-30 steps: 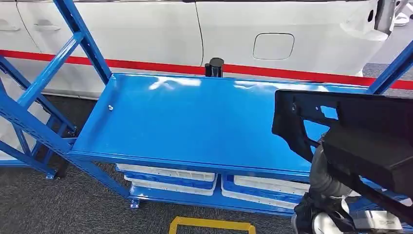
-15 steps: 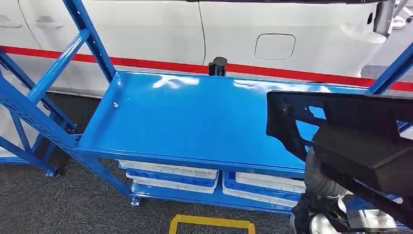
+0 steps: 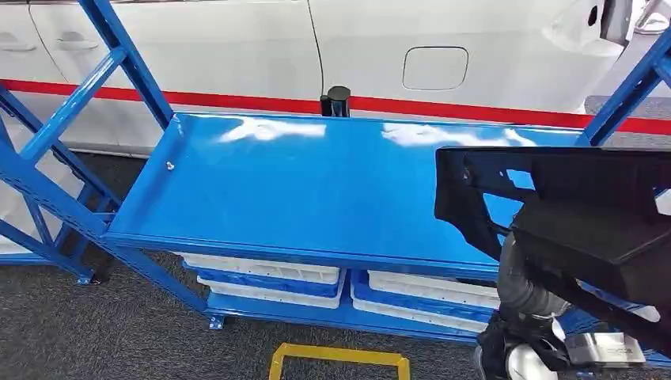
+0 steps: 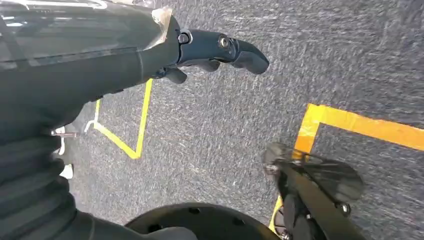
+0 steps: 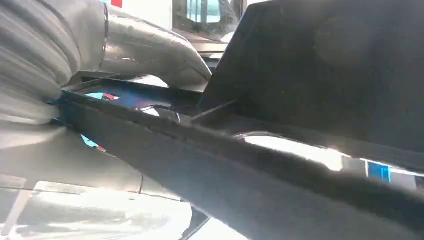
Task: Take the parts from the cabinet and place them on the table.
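Note:
A large black plastic part (image 3: 585,214) with cut-outs hangs over the right end of the blue shelf (image 3: 301,182) of the cabinet rack. My right hand (image 5: 100,55) grips it from below, the grey thumb (image 5: 155,50) lying against the part's dark rib (image 5: 300,75). In the head view the part hides that hand, and my silver right forearm (image 3: 522,289) rises under it. My left hand (image 4: 125,55) hangs by my side above the carpet, its dark fingers (image 4: 230,50) stretched out and holding nothing.
The blue shelf top is bare except for a small screw (image 3: 169,165). White bins (image 3: 269,277) sit on the lower shelf. Blue slanted uprights (image 3: 71,119) stand at left and far right. Behind are a white car body (image 3: 237,47) and a black post (image 3: 336,101). Yellow tape (image 3: 340,360) marks the floor.
The whole picture has shifted a little, so the camera moved. The black part stays in my right hand at the right of the view, over the shelf's right end.

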Robot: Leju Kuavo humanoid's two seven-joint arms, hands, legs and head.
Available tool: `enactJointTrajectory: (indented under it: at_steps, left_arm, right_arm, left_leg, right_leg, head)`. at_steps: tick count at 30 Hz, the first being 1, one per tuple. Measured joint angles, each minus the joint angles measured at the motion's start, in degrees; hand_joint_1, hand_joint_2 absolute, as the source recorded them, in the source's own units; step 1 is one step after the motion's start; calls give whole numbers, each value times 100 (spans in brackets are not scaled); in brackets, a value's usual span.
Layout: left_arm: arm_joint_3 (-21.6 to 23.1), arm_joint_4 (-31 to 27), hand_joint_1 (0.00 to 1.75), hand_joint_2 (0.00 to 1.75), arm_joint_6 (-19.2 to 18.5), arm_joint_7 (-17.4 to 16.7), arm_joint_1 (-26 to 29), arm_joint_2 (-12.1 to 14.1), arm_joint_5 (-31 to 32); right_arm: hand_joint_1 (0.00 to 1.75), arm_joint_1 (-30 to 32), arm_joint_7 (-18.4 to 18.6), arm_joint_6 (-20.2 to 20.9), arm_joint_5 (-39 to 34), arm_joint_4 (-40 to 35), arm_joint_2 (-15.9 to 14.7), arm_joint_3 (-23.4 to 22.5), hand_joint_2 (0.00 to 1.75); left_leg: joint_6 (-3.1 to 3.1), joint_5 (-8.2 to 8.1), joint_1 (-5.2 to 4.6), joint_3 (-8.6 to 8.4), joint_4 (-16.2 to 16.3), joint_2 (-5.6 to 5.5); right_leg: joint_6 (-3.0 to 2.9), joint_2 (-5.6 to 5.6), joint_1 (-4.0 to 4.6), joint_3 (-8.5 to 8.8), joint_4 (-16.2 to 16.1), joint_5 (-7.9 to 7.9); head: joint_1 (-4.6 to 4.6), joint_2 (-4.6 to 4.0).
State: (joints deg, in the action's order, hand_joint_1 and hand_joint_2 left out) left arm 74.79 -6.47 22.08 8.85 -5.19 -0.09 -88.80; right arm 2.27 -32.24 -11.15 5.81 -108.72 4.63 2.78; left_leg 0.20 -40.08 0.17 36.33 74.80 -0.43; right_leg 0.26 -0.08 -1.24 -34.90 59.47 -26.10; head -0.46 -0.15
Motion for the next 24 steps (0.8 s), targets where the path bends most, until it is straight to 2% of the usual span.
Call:
enactJointTrajectory:
  at_steps: [1, 2, 4, 5, 6, 7, 8, 9, 10, 11, 12, 13, 14, 15, 16, 17, 18, 19, 20, 21, 22, 24]
  left_arm:
    - [-11, 0, 0, 175, 0, 4, -1, 0, 0]
    - [-17, 0, 0, 175, 0, 7, 0, 0, -2]
    - [-20, 0, 0, 175, 0, 7, -3, 0, 0]
    - [-22, 0, 0, 175, 0, 7, -18, 4, -2]
    - [-24, 0, 0, 175, 0, 7, -29, 2, 0]
    - [-26, 0, 0, 175, -7, 7, -29, -7, -2]
    - [-28, 0, 0, 175, -9, 7, -29, -7, -2]
    - [-31, 0, 0, 175, -9, 9, -28, -9, 0]
    - [-35, 0, 0, 175, -13, 11, -25, -24, 0]
    - [-37, 0, 0, 175, -20, 17, -30, -28, -2]
    - [-39, 2, 0, 175, -41, 22, -31, -26, 0]
    - [-39, 2, 0, 175, -48, 22, -31, -26, 0]
    - [-39, 2, 0, 175, -61, 22, -32, -26, 2]
    - [-37, 2, 0, 175, -91, 20, -31, -24, 6]
    - [-39, 2, 0, 175, -105, 15, -30, -22, 7]
    - [-37, 2, 0, 175, -109, 9, -31, -20, 7]
    - [-39, 2, 0, 175, -111, 9, -31, -20, 9]
    - [-39, 2, 0, 175, -116, 13, -31, -20, 7]
    - [-44, 7, 0, 175, -127, 54, -31, -9, 7]
    - [-76, 7, 0, 175, -151, 83, -37, -9, 4]
    - [-144, 9, 0, 175, -171, 114, -36, -9, 4]
    - [-230, 9, 0, 175, -186, 173, -35, -9, 4]
  right_arm:
    - [175, 6, 7, -4, 0, 4, 0, 0, 175]
    - [175, 7, 9, -9, -2, 11, -2, 0, 175]
    - [175, 5, 11, -11, -7, 11, -2, 0, 175]
    - [175, 6, 11, -13, -7, 11, -2, 0, 175]
    - [175, 3, 11, -13, -7, 11, -2, -2, 175]
    - [175, 1, 13, -13, -2, 11, -4, -2, 175]
    - [175, 5, 13, -13, 0, 11, -4, 0, 175]
    - [175, 7, 13, -15, 0, 11, -7, 0, 175]
    - [175, 6, 13, -32, 0, 13, -21, -4, 175]
    - [175, 13, 13, -39, -2, 13, -35, -4, 175]
    - [175, 14, 13, -44, -4, 13, -42, -4, 175]
    - [175, 22, 17, -46, -9, 15, -46, -4, 175]
    - [175, 29, 17, -50, -11, 15, -52, -4, 175]
    - [175, 34, 17, -63, -20, 15, -59, -4, 175]
    - [175, 39, 17, -74, -28, 20, -63, -4, 175]
    - [175, 38, 17, -94, -46, 20, -74, -4, 175]
    - [175, 35, 17, -98, -59, 22, -83, -4, 175]
    - [175, 26, 17, -101, -70, 26, -90, -4, 175]
    - [175, 8, 17, -103, -103, 33, -98, -4, 175]
    - [175, -20, 17, -100, -123, 42, -98, -4, 175]
    - [175, -30, 17, -92, -151, 48, -101, -4, 175]
    - [175, -24, 20, -87, -168, 74, -107, -13, 175]
  left_leg:
    - [19, 87, 0, -46, -44, 0]
    - [55, 304, -2, -237, -347, 0]
    - [158, 742, -17, -832, -1360, -1]
    - [198, 708, -41, -1035, -1751, -1]
    - [171, 780, -68, -1036, -1759, 1]
    - [184, 797, -101, -1008, -1771, -6]
    - [195, 811, -133, -991, -1777, -5]
    - [233, 873, -152, -967, -1801, -2]
    - [244, 991, -110, -939, -1906, 7]
    - [278, 1061, -105, -899, -1918, 39]
    - [335, 1124, -92, -814, -1916, 50]
    - [340, 1177, -100, -739, -1915, 51]
    - [349, 1234, -105, -662, -1911, 58]
    - [342, 1290, -105, -598, -1899, 62]
    - [331, 1338, -102, -538, -1892, 66]
    - [313, 1383, -95, -471, -1877, 66]
    - [293, 1414, -83, -405, -1851, 63]
    - [267, 1436, -68, -355, -1808, 57]
    - [246, 1447, -76, -310, -1761, 55]
    - [217, 1466, -109, -249, -1697, 47]
    - [179, 1501, -118, -229, -1693, 48]
    - [134, 1569, -111, -214, -1690, 42]
  right_leg:
    - [-4, -2, 18, -27, 0, 25]
    - [-8, -1, 38, -53, -1, 55]
    - [6, 6, 58, -82, -2, 114]
    - [37, 6, 62, -88, -2, 135]
    - [97, 3, 79, -100, -11, 182]
    - [117, -11, 61, -101, -15, 211]
    - [165, -17, 33, -115, -20, 245]
    - [221, -19, 30, -113, -53, 300]
    - [233, -11, 89, -156, -2, 279]
    - [218, -10, 35, -240, 79, 111]
    - [152, 1, 61, -360, 373, -212]
    - [120, 5, 70, -466, 775, -489]
    - [118, 6, 64, -572, 1214, -700]
    - [157, 6, 64, -633, 1594, -804]
    - [228, 5, 58, -585, 1717, -755]
    - [311, 4, 43, -417, 1582, -620]
    - [392, 3, 23, -114, 1191, -446]
    - [439, 2, 5, 273, 617, -318]
    - [423, 4, -12, 611, 60, -383]
    - [369, 17, 32, 804, -199, -468]
    - [347, 20, 34, 773, -206, -488]
    - [298, 20, 47, 713, -182, -460]
  head:
    - [4, 0]
    - [2, 0]
    - [2, 0]
    - [7, 0]
    - [22, 0]
    - [2, 0]
    - [-20, 0]
    - [-11, 0]
    - [-13, 0]
    - [-13, 0]
    - [11, 0]
    - [11, 0]
    - [11, 0]
    - [6, 0]
    - [11, 0]
    - [13, 0]
    - [11, 0]
    - [11, 0]
    - [22, 0]
    - [31, 0]
    - [2, 0]
    - [4, 0]
